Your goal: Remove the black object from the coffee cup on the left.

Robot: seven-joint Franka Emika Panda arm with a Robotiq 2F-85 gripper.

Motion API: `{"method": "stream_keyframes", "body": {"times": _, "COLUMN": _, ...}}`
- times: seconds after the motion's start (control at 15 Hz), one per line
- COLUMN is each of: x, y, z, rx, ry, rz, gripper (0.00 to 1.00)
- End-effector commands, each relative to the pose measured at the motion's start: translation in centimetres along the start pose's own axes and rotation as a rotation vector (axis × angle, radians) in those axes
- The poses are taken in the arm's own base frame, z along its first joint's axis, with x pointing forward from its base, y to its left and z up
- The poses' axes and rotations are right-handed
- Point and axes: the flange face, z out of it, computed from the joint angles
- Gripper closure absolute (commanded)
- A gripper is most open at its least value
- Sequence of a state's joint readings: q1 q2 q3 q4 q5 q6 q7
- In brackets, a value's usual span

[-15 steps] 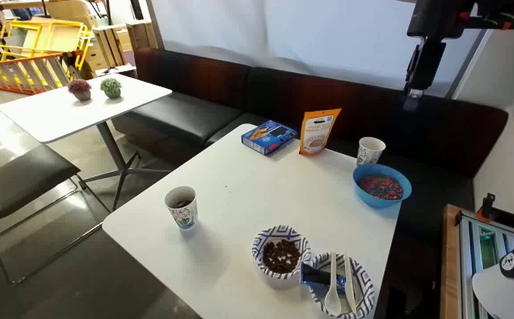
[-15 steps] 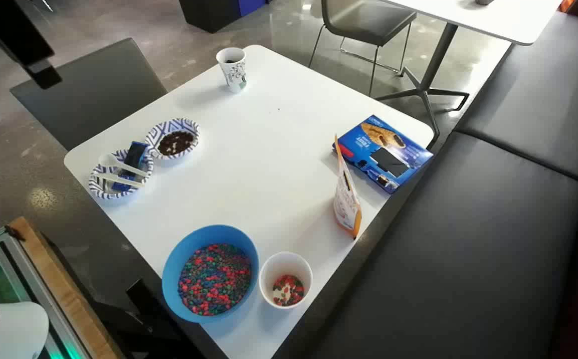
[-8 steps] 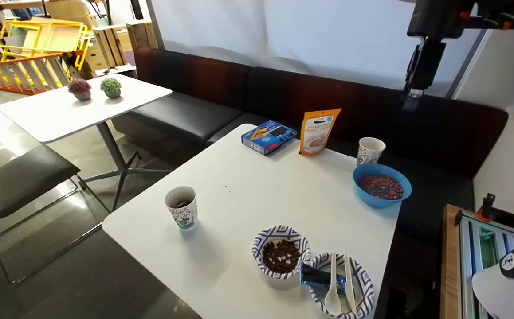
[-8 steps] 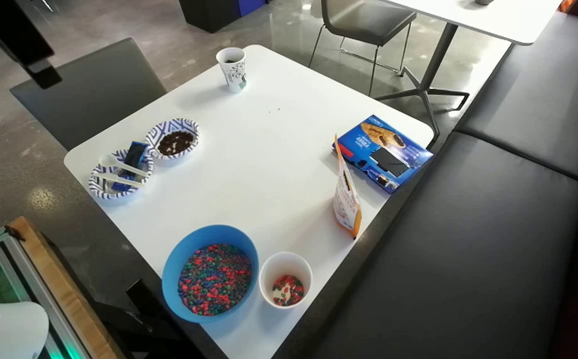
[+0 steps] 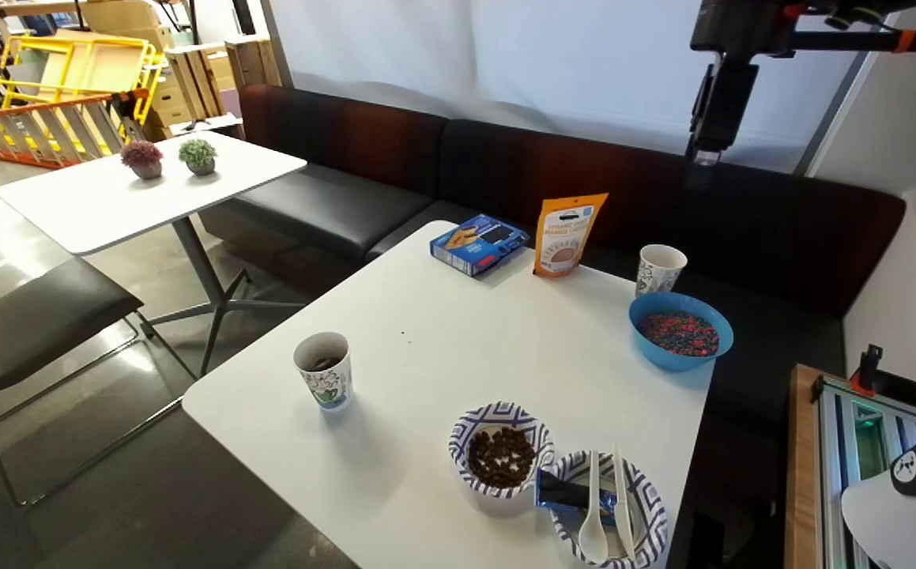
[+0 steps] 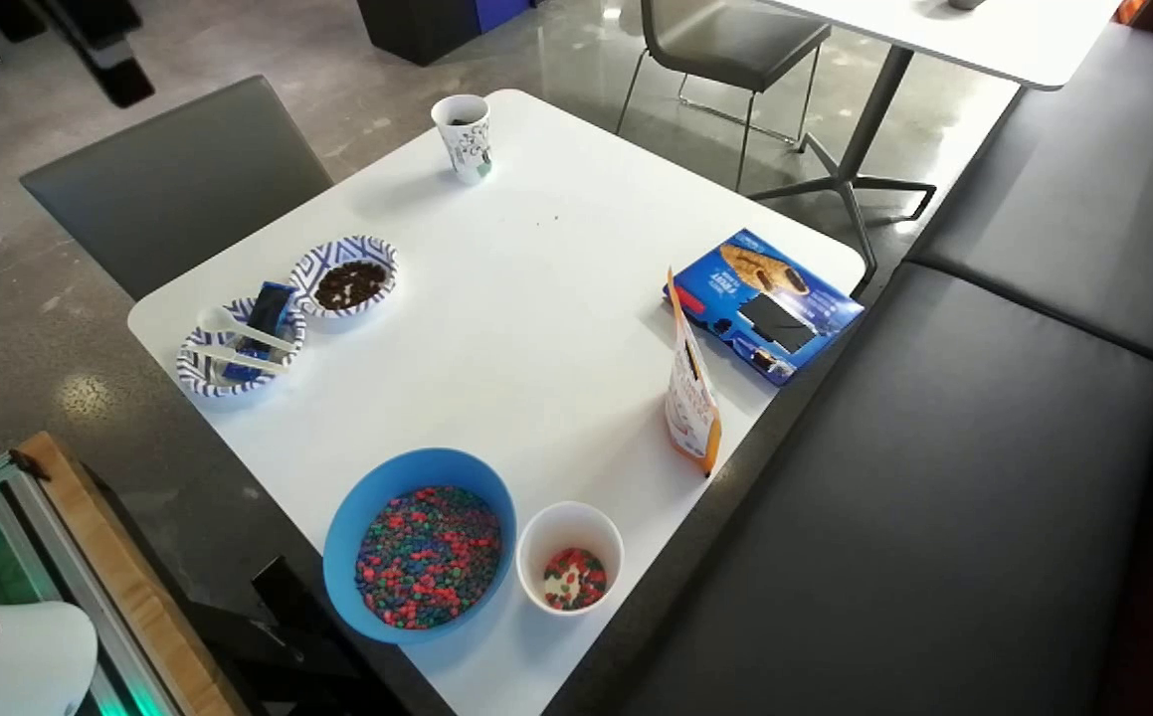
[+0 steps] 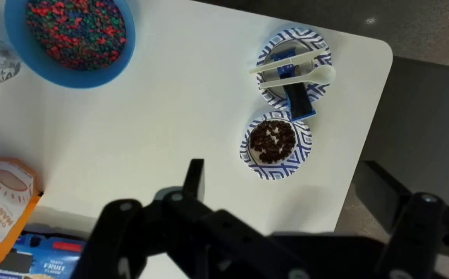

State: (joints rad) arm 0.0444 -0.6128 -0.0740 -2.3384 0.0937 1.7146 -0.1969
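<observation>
Dark padded bench (image 5: pixel 339 142) runs across 12 o'clock behind the white desk (image 5: pixel 442 348); clock centred on the desk's middle, as framed in an exterior view.

Coffee cup (image 5: pixel 331 389) stands upright at 9, toward the edge. Black object (image 5: pixel 324 363) sits inside it: a small dark patch, outline unreadable. Second white cup (image 5: pixel 655 278) at 2, just beside the blue bowl (image 5: pixel 669 360); not the target.

Claw (image 7: pixel 286 176) released, fingers (image 7: pixel 194 178) spread wide, nothing held. It hangs high at 1 to 2, well apart from the coffee cup, which does not show in the wrist view.

Judgement: approach stage, extraction not yet begun. Best course: travel high toward 8 from the claw's position, then stop squarely over the coffee cup's mouth, pointing straight down. Narrow the fingers before descending; at this spread they would probably strike the rim, and a paper cup likely tips easily. Lower slowly, pinch the object lightly, then raise straight up until free of the rim before any sideways move.
</observation>
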Motion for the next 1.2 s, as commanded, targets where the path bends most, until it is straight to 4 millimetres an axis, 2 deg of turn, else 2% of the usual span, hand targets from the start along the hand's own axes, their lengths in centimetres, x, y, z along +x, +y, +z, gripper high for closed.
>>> {"method": "stream_keyframes", "body": {"times": 0.0, "x": 7.4, "y": -1.6, "z": 0.1, "rx": -0.071, "ry": -0.043, "rz": -0.018, "gripper": 0.0}}
{"method": "stream_keyframes", "body": {"times": 0.2, "x": 13.2, "y": -3.1, "z": 0.3, "rx": -0.135, "ry": -0.053, "rz": -0.025, "gripper": 0.0}}
{"method": "stream_keyframes", "body": {"times": 0.4, "x": 19.1, "y": -4.3, "z": 1.4, "rx": -0.195, "ry": -0.045, "rz": -0.037, "gripper": 0.0}}
{"method": "stream_keyframes", "body": {"times": 0.67, "x": 26.4, "y": -6.0, "z": 4.5, "rx": -0.211, "ry": -0.023, "rz": -0.054, "gripper": 0.0}}
{"method": "stream_keyframes", "body": {"times": 0.87, "x": 30.3, "y": -7.8, "z": 7.8, "rx": -0.19, "ry": -0.044, "rz": -0.118, "gripper": 0.0}}
{"method": "stream_keyframes", "body": {"times": 1.13, "x": 34.4, "y": -9.2, "z": 12.0, "rx": -0.177, "ry": -0.025, "rz": -0.152, "gripper": 0.0}}
